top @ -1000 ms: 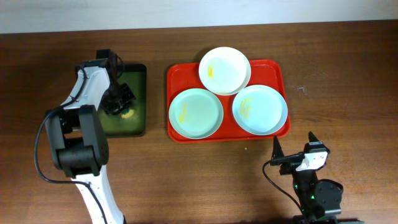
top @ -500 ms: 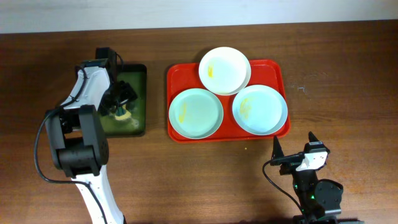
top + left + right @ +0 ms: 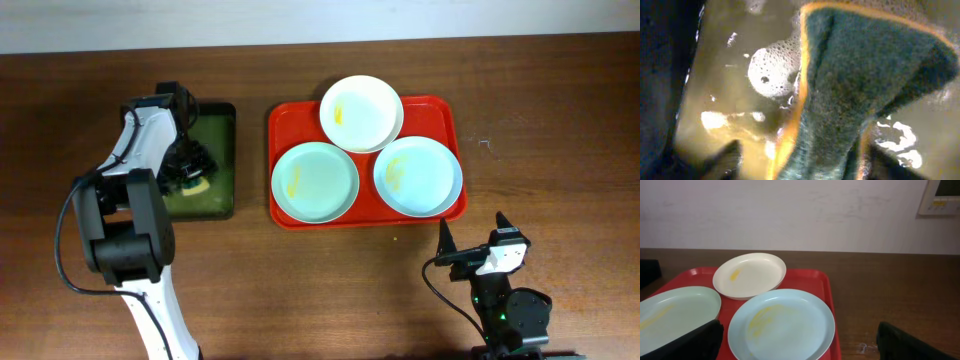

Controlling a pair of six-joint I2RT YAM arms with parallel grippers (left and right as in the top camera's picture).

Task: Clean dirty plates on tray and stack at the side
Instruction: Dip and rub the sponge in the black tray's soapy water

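Overhead: left claw (image 3: 190, 165) in the dark tray (image 3: 222, 125), plates (image 3: 314, 181) on the red tray (image 3: 285, 120) well to its right.
Left wrist: it is closing on a soaked sponge (image 3: 860, 85), which may drip or slip in transit.
Right wrist: right claw (image 3: 799, 332) gapes empty, plates just ahead.

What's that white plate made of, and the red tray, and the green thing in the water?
The cream plate looks like smooth plastic or melamine, softly sheened; glazed ceramic is possible. The red tray seems moulded plastic: even colour, rounded corners. The sponge shows coarse green scouring fibre over a yellow foam edge.
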